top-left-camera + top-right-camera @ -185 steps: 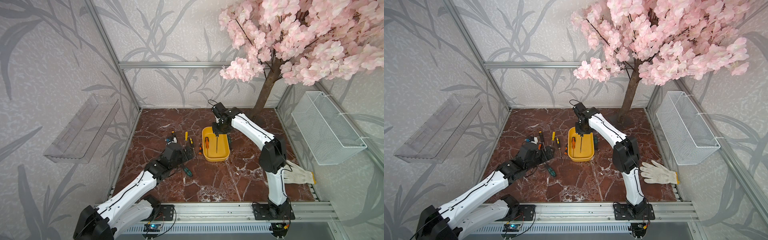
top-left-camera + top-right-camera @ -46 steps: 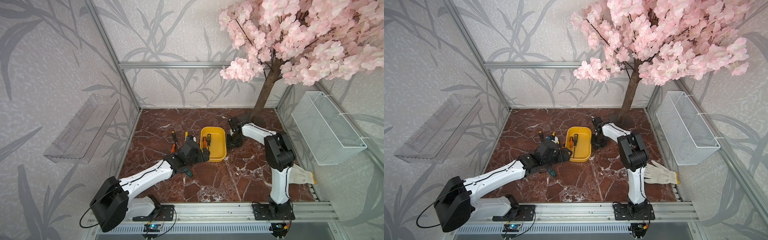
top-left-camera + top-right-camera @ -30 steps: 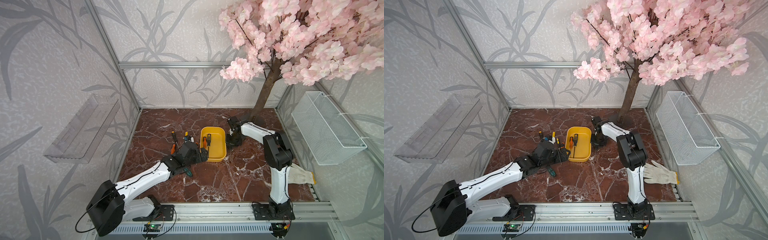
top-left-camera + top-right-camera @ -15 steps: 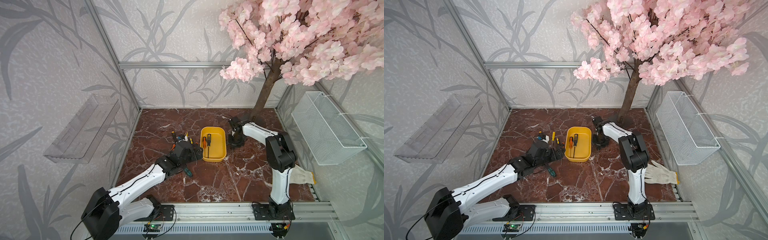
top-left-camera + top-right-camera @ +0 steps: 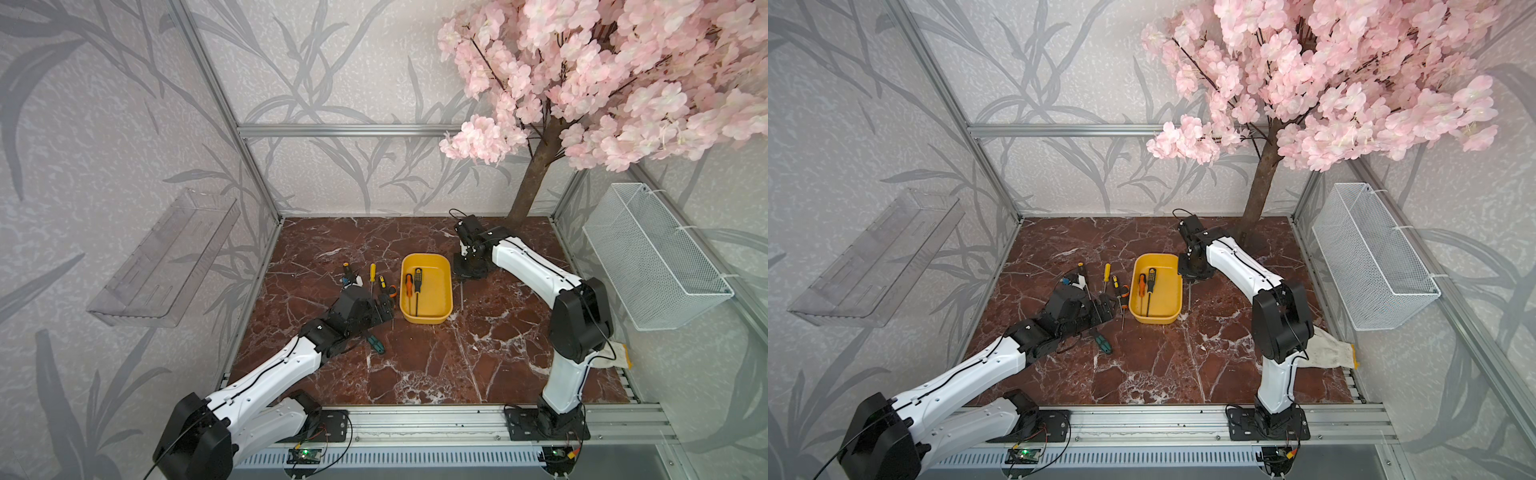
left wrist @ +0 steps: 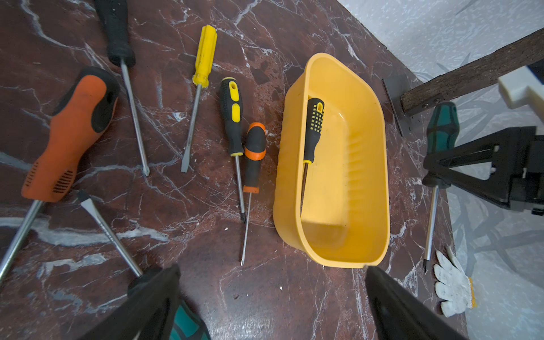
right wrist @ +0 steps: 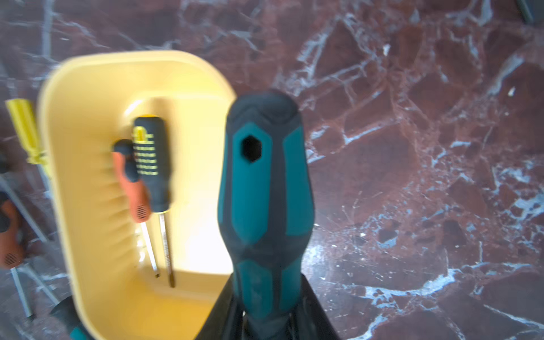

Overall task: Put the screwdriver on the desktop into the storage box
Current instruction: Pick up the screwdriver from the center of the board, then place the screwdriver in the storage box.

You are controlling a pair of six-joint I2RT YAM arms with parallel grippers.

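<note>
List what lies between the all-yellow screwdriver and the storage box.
Two lie there on the desktop: the black-and-yellow screwdriver and the black-and-orange screwdriver, seen in the left wrist view.

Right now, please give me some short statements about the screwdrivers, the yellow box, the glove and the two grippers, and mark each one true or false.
1. The storage box holds two tools: the orange-handled screwdriver and the black-and-yellow screwdriver. True.
2. The right gripper is open and empty. False: it is shut on the teal-handled screwdriver, outside the box.
3. The fingers of the left gripper stand wide open, holding nothing. True.
4. The yellow-handled screwdriver lies in the box. False: it lies on the desktop.
5. The white glove is in the box. False: it lies on the desktop.
</note>
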